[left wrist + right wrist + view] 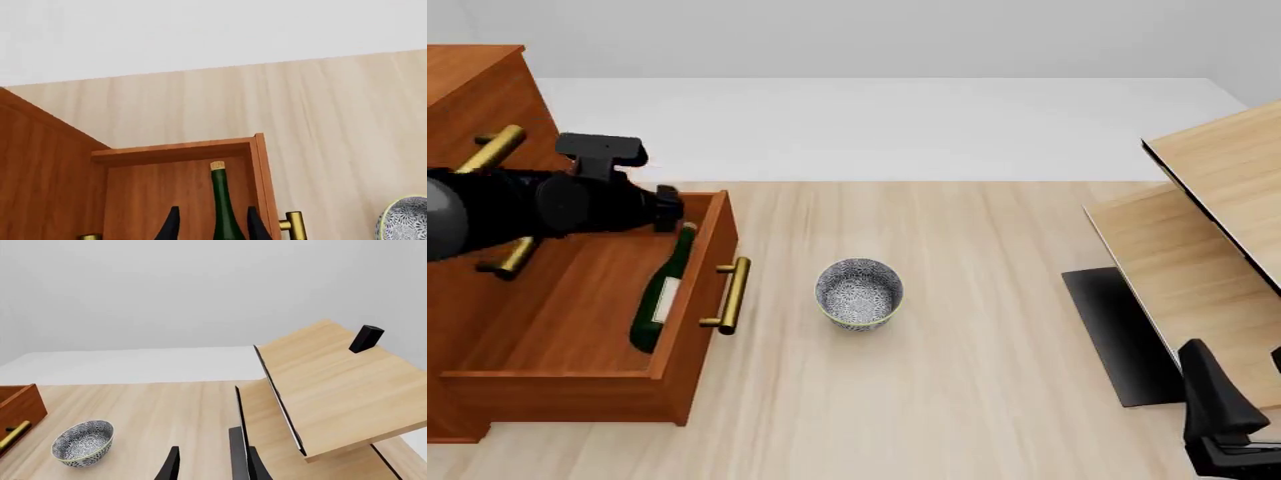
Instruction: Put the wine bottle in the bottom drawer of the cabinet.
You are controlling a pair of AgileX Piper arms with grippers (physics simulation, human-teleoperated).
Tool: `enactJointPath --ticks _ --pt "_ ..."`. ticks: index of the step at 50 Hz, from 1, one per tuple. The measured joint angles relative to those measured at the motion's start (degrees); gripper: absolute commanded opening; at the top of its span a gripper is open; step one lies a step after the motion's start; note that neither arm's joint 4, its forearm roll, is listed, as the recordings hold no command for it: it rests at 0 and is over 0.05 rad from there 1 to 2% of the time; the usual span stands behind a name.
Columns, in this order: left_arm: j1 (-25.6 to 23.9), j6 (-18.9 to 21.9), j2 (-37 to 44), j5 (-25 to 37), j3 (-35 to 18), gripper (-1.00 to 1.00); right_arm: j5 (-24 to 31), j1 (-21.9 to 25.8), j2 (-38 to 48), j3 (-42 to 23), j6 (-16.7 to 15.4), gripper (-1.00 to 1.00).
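**Bottle's basically in the drawer**

Nearest me, the right gripper (pixel 1228 440) idles empty, fingers apart. Further off, the left gripper (pixel 212 225) straddles the slim dark green glass wine bottle (pixel 662 290), fingers parted, bottle lying inside the pulled-out reddish-brown wooden bottom drawer (pixel 561 380), so it looks released.

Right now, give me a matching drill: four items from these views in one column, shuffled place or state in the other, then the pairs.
Items:
1. bottle
2. bowl
3. bottom drawer
4. right end effector

Places/states:
A. pulled open from the cabinet
B. standing on the table, right of the drawer
C. lying inside the drawer, gold top toward the left end effector
D. holding nothing, at the front view's lower right corner

Pairs: 1-C, 2-B, 3-A, 4-D
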Motion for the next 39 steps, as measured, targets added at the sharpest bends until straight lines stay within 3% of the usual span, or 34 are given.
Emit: enactJointPath --ticks 39 --pt "-2.5 -4.77 -43.61 18.99 -0.01 1.0 -0.21 0.73 0.0 -0.01 -0.27 1.0"
